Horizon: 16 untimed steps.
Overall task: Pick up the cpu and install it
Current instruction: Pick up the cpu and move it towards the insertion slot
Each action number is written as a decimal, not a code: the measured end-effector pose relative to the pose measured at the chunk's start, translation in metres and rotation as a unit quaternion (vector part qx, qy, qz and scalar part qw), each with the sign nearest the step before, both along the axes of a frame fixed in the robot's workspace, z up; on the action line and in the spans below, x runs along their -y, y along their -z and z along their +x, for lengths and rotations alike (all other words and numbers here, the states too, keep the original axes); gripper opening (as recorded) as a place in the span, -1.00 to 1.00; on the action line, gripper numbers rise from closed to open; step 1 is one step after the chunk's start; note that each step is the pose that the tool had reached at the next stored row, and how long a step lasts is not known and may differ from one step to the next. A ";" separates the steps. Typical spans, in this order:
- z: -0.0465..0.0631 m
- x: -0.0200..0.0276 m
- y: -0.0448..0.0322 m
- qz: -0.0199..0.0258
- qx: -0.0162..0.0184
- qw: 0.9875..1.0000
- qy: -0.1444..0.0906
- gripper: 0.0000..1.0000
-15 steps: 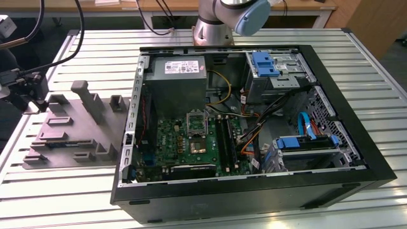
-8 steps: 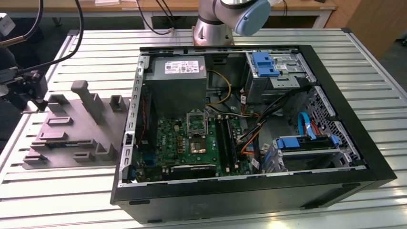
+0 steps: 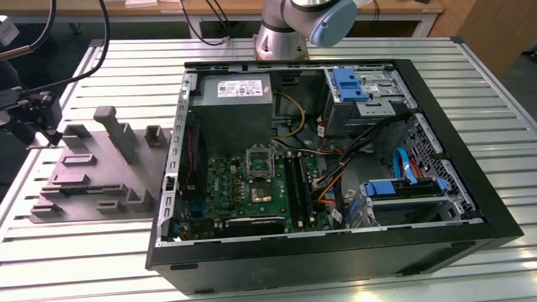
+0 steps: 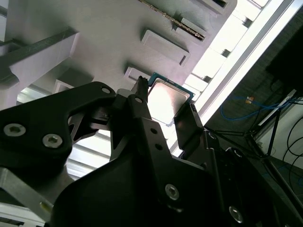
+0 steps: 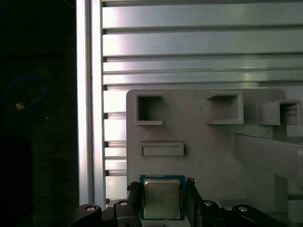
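In the exterior view a ribbed aluminium table [image 3: 75, 255] reflects pale light, a wooden bench [image 3: 143, 7] stands at twelve o'clock and a wooden panel [image 3: 495, 31] at two o'clock.

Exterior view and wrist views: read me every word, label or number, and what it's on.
Print on the white label of the big grey metal box: too small to read.
Top of the silvery square cpu with green rim, held in the black gripper: faint marks, unreadable.
No other text legible.

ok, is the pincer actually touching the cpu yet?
Touching. In the first wrist view the pincer has its fingers flush against opposite edges of the cpu, with no gap visible. The second wrist view agrees.
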<state>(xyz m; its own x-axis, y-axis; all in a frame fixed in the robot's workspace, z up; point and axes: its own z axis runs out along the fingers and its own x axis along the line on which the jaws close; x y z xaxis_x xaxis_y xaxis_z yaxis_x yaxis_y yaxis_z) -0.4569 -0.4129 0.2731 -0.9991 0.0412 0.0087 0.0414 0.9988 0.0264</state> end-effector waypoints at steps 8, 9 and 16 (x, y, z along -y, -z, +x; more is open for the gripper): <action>0.000 0.0000 -0.0037 0.000 0.000 1.000 0.000 -0.06; 0.000 0.0000 -0.0041 0.000 0.000 1.000 0.000 -0.06; 0.000 0.0000 -0.0082 0.000 0.000 1.000 0.000 -0.06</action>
